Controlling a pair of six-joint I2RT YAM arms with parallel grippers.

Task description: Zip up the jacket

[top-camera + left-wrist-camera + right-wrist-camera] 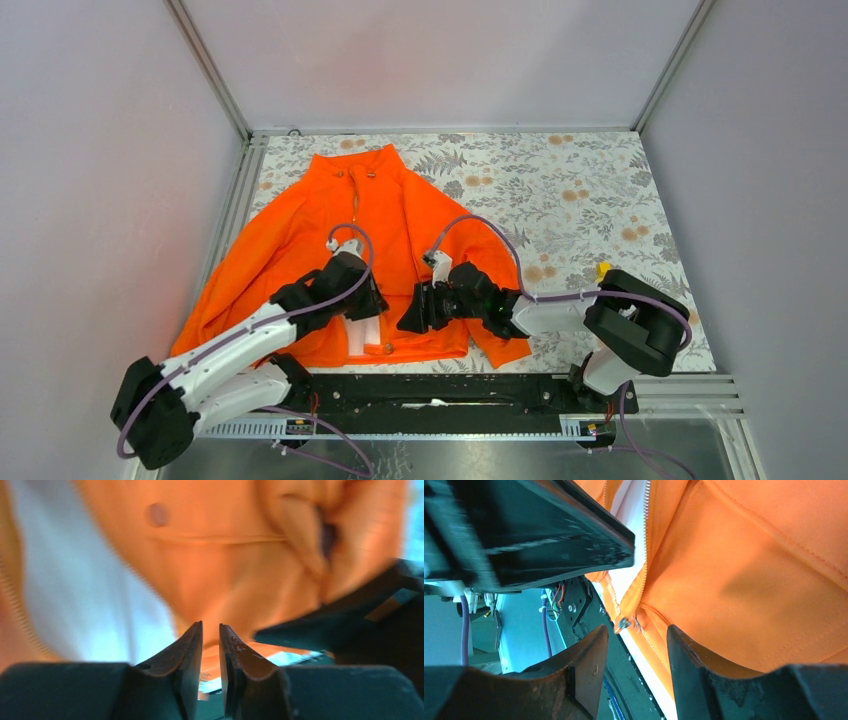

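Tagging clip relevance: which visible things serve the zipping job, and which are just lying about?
Job: bright orange fabric jacket, small metal zipper slider, left end effector, right end effector.
Lying about: floral-patterned table cover, small yellow object.

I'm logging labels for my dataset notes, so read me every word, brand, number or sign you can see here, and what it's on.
No readable text in any view.
The jacket: no brand tag, print or size label shows.
Its snap: too blurred to tell whether anything is stamped on it.
The tablecloth: only a leaf-and-flower pattern, no lettering.
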